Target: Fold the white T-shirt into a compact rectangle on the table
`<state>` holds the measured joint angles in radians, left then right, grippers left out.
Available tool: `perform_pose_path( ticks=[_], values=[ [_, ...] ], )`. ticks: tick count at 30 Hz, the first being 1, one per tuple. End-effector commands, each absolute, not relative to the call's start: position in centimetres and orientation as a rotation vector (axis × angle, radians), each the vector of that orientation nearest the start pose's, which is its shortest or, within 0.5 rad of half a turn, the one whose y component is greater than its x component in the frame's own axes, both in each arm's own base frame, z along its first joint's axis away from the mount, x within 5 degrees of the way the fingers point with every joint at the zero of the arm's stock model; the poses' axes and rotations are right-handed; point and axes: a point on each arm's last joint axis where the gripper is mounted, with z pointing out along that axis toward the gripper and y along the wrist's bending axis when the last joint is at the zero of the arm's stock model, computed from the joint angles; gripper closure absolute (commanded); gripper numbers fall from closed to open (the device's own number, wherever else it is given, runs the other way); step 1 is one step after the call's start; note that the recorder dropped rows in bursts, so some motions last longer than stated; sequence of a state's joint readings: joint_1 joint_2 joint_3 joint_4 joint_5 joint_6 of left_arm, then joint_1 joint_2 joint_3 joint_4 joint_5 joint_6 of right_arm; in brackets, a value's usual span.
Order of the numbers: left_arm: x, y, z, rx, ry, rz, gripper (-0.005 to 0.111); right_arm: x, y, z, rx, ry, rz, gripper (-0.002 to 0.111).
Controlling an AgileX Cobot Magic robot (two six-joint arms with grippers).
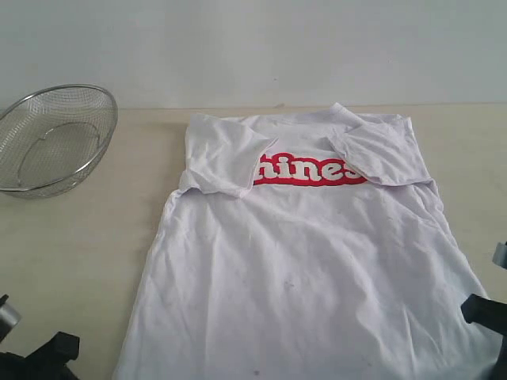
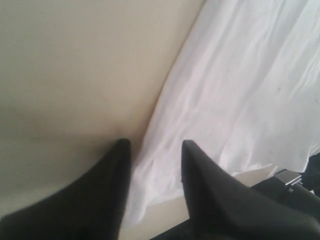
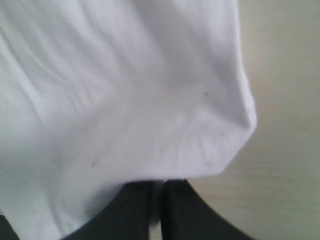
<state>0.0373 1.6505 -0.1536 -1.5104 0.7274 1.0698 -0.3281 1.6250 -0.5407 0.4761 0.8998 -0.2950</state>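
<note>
The white T-shirt point(image 1: 301, 269) lies chest-up on the table point(image 1: 71, 245), both sleeves folded in over the red lettered band point(image 1: 309, 170). At the shirt's near left corner, my left gripper point(image 2: 152, 145) stands open, its two dark fingers straddling the shirt's side edge point(image 2: 150, 175); only its dark body point(image 1: 55, 348) shows in the exterior view. My right gripper point(image 3: 160, 182) is shut at the near right corner, with the shirt's white cloth point(image 3: 125, 90) bunched over its fingertips. It sits at the shirt's right edge point(image 1: 483, 309).
A wire-mesh metal bowl point(image 1: 51, 138) stands at the far left of the table, apart from the shirt. Bare tabletop point(image 2: 75, 65) runs left of the shirt, and more of it point(image 3: 285, 150) lies to its right.
</note>
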Motion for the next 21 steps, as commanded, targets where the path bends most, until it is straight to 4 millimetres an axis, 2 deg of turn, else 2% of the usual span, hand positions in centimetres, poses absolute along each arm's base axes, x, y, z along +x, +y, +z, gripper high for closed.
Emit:
perform_pose_path(
  ticks=[1,8,21],
  values=[
    [12.41,-5.19,8.33,-0.625,2.956,-1.05,0.057,18.87,-2.87,12.58,0.609,3.196,0.688,0.108],
    [11.68,-5.24,8.25,-0.596,2.987,-1.057,0.057,18.87,-2.85,12.59,0.608,3.196,0.692,0.108],
    [12.18,-5.49,8.46,-0.622,2.917,-1.109,0.057,18.93,-2.76,12.63,0.601,3.187,0.711,0.108]
  ],
)
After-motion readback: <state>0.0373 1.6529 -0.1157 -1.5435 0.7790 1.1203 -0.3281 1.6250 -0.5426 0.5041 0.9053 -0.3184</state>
